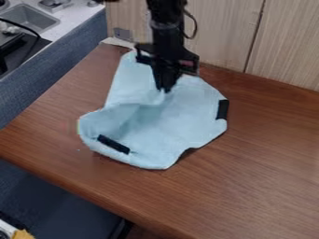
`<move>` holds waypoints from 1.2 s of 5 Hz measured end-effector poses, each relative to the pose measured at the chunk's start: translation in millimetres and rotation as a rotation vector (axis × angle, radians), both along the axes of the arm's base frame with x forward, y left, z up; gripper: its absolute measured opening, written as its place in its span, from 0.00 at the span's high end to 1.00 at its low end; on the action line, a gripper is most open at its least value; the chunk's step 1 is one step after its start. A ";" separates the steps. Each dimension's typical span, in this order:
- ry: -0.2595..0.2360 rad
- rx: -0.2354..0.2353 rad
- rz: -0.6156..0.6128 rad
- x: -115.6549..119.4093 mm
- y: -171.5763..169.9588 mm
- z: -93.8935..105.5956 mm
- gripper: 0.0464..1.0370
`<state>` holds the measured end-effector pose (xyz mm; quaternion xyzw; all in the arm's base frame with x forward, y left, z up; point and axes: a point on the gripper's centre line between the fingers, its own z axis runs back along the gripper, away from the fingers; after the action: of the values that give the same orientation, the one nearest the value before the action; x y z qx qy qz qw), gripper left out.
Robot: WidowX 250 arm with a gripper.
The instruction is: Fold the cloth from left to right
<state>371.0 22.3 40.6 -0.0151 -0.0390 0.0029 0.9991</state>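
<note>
Folding looks under way: next, carry the pinched part rightward, low — then let it down flat. On the brown wooden counter point(261, 154), the pale blue fabric cloth point(163, 135) bulges at its near edge, by a short black strip point(113, 144), and dips into a soft hollow. Beyond, it peaks where your black two-finger gripper point(164, 87) seems clamped on it — the far end looks smoother.

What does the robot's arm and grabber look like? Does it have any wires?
The arm is black and chunky. Yes, a thin dark cable loops out beside it. The gripper is black too, with a wide part across its top that sticks out on both sides and narrows downwards. There's a small reddish patch on one side.
</note>
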 end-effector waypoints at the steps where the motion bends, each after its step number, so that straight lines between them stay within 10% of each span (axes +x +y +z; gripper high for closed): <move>1: 0.032 0.001 -0.007 3.3 -1.0 -23.4 0.97; 5: 0.000 -0.005 -0.057 1.3 -3.5 -6.6 0.04; 6: -0.002 0.002 -0.073 -1.7 -5.2 7.7 0.03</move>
<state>369.3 17.1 48.3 -0.0156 -0.0395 -0.0335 0.9985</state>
